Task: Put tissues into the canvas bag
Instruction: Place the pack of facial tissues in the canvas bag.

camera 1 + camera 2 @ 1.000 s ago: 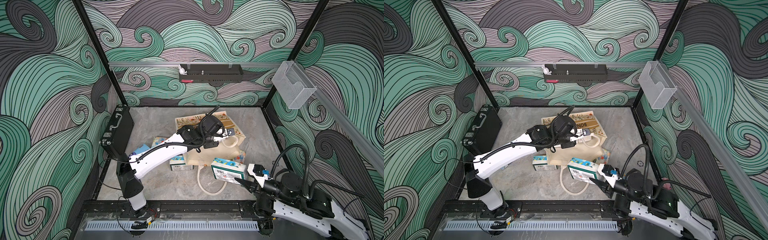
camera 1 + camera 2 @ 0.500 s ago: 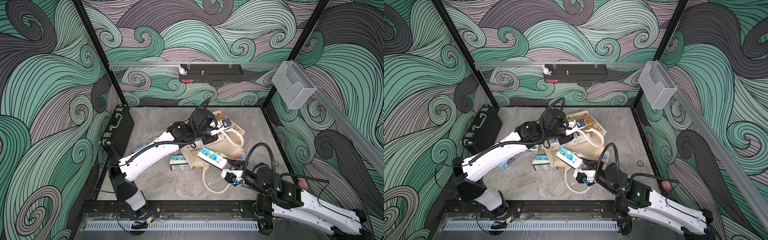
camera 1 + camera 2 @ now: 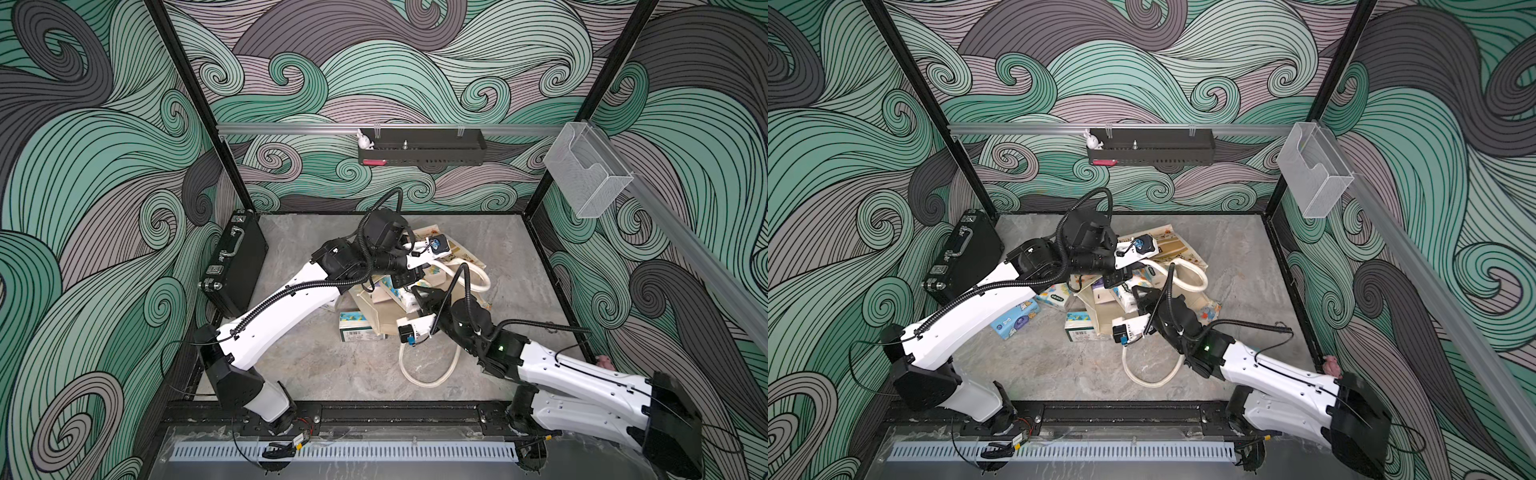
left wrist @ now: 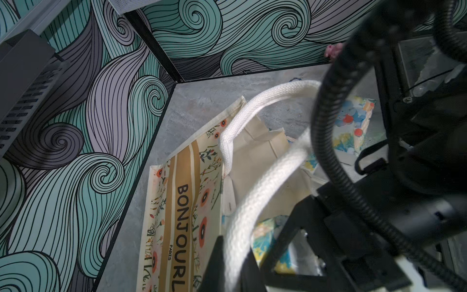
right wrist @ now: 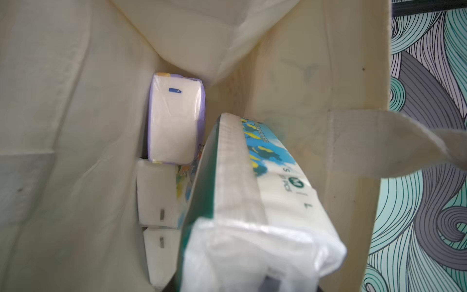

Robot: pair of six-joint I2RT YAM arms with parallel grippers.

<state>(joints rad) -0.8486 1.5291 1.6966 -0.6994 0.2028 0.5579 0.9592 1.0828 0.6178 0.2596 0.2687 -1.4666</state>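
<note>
The canvas bag (image 3: 459, 254) (image 4: 182, 202) lies in the middle of the floor with its mouth held up. My left gripper (image 4: 235, 255) (image 3: 409, 276) is shut on the bag's cream rope handle (image 4: 252, 202). My right gripper (image 3: 419, 297) reaches into the mouth, shut on a green-edged, blue-printed pack of tissues (image 5: 252, 189) (image 3: 1121, 297); its fingertips are hidden by the wrapper. Deeper inside sit a purple pack (image 5: 174, 118) and two white pack ends (image 5: 156, 194). A green pack (image 3: 355, 328) and a light blue cartoon pack (image 3: 1015, 320) lie on the floor outside.
A black briefcase (image 3: 235, 262) leans on the left wall. The bag's second handle (image 3: 428, 374) loops on the floor toward the front. A black shelf (image 3: 419, 147) hangs on the back wall and a clear holder (image 3: 586, 174) on the right rail.
My right arm has carried the pack back and slightly down into the bag's mouth. My left arm has risen a little, still gripping the handle.
</note>
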